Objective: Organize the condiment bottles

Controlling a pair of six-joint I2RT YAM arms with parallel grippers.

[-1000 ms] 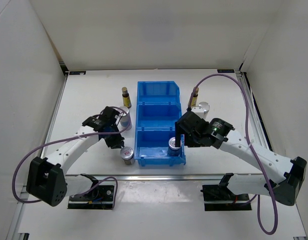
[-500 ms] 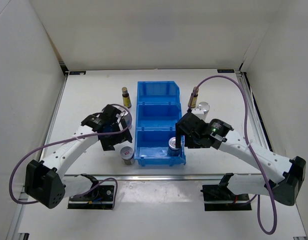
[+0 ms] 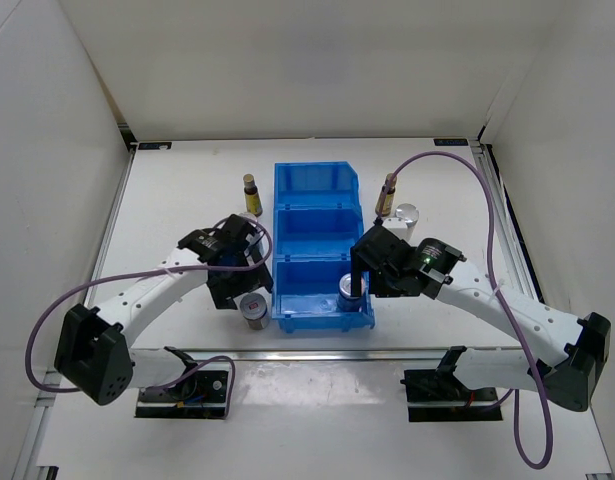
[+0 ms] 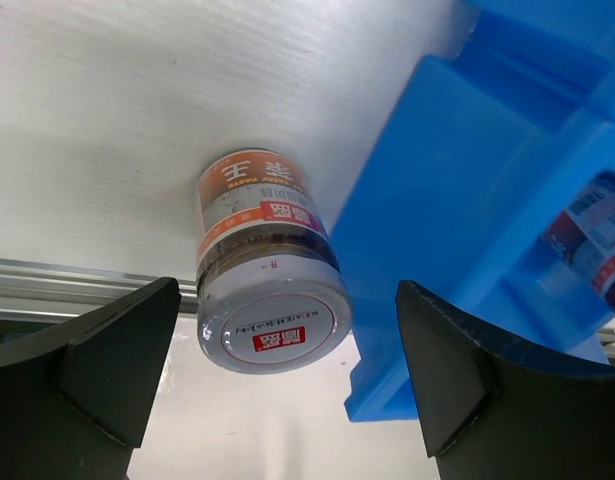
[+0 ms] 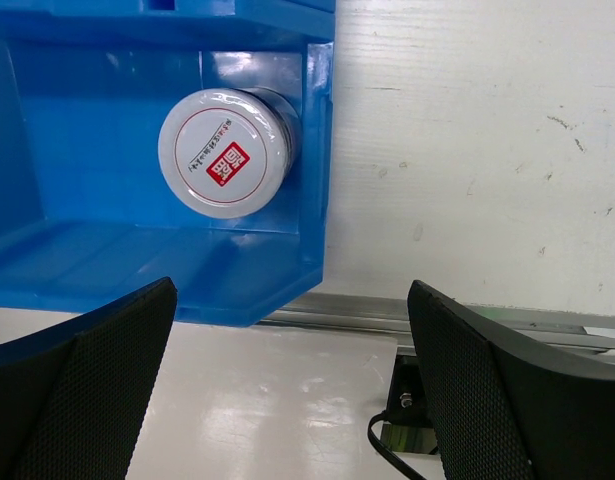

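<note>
the short silver-lidded jar (image 4: 272, 300) is your target here, standing upright on the tabletop (image 3: 187, 180) just outside the near left corner of the blue bin (image 3: 277, 235); whether it touches the wall is hard to tell. your left claw (image 4: 287, 370) hangs over it with the jaws spread wide and nothing in them, the lid sitting between the two dark fingers (image 4: 107, 370). it looks like a rigid little jar, probably glass under that orange label, light enough but smooth, so it may slip if you pinch the lid alone. take it across the body just under the lid, and mind the bin wall, which leaves the finger on that side little room. its twin jar (image 5: 227, 150) already stands in the bin's nearest compartment, tucked into the right corner, and your right claw (image 5: 292, 330) hovers above it, wide and empty too. further out, one slim amber bottle (image 3: 251, 195) waits to the left of the bin's far end, the other amber bottle (image 3: 387, 195) stands on the right, and a white cylinder (image 3: 407, 213) sits just beside that one, all outside the bin. plenty left to sort.
</note>
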